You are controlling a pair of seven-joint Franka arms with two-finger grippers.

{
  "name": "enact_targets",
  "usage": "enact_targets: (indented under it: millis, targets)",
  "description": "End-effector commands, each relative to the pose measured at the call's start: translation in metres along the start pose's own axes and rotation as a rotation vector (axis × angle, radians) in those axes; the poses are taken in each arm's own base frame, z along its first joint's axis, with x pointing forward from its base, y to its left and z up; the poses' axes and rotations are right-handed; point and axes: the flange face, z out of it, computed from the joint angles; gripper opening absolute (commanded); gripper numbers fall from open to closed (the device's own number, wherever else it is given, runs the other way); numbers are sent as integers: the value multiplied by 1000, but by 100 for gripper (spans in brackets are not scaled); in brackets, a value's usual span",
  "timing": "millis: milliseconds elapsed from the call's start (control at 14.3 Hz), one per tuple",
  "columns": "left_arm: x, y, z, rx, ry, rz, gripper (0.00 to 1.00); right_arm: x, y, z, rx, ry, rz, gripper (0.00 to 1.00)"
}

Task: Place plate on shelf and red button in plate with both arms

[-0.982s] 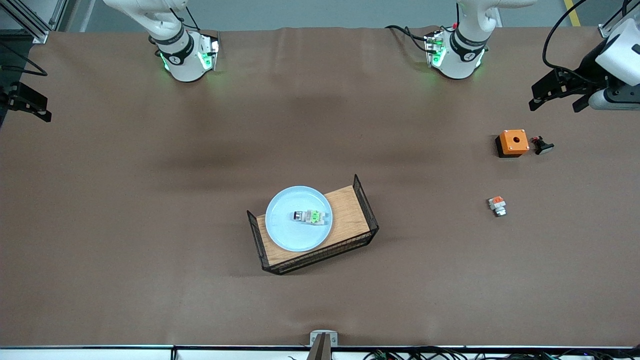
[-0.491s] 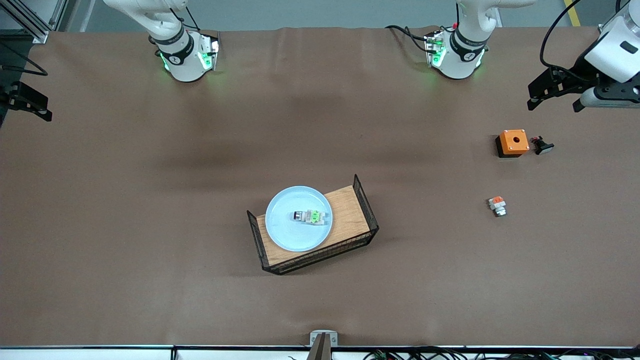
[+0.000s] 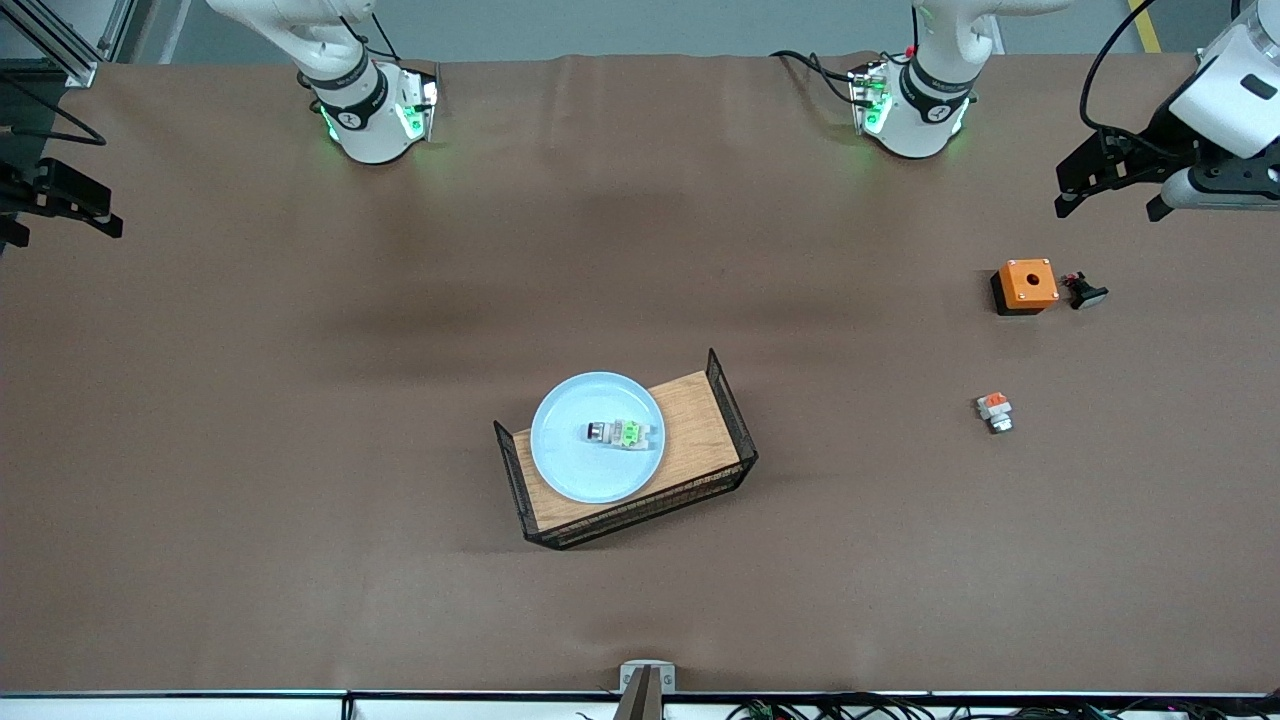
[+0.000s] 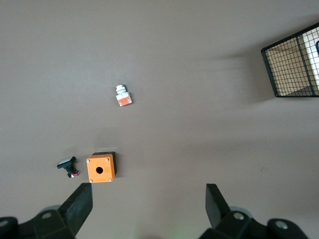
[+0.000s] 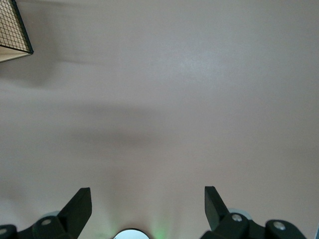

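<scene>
The pale blue plate (image 3: pixel 572 462) lies in a black wire basket (image 3: pixel 733 412) with a wooden floor, near the table's middle. The red button (image 3: pixel 621 433), silver-grey with a green block, lies on its side on the plate. My left gripper (image 3: pixel 1110 207) is open and empty, up in the air at the left arm's end of the table; its wrist view (image 4: pixel 148 200) shows bare table between the jaws. My right gripper (image 3: pixel 55 228) is open and empty at the right arm's end of the table, over bare table (image 5: pixel 145 201).
An orange box with a hole (image 3: pixel 1026 285) (image 4: pixel 101 168) and a small black part (image 3: pixel 1085 291) (image 4: pixel 67 164) lie at the left arm's end. A grey piece with an orange-red block (image 3: pixel 994 411) (image 4: pixel 123 95) lies nearer the front camera. The basket's ends show in both wrist views (image 4: pixel 294 64) (image 5: pixel 12 30).
The left gripper has hardly moved. The right gripper has shifted slightly toward the table's middle. Plate and button have not moved.
</scene>
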Motion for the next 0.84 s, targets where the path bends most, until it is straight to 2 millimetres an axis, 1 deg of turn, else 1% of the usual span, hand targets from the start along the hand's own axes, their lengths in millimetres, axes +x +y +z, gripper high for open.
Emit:
enact_targets:
  millis: [0,280,771]
  targets:
    - [-6,-1,-4,25,16,11,100,-4,2,-1,18,1,18,100]
    - [-7,1,-4,23,16,9,100,-6,11,0,10,-7,27,100]
    - [-6,2,-3,23,14,11,100,-9,10,3,14,-35,30,100]
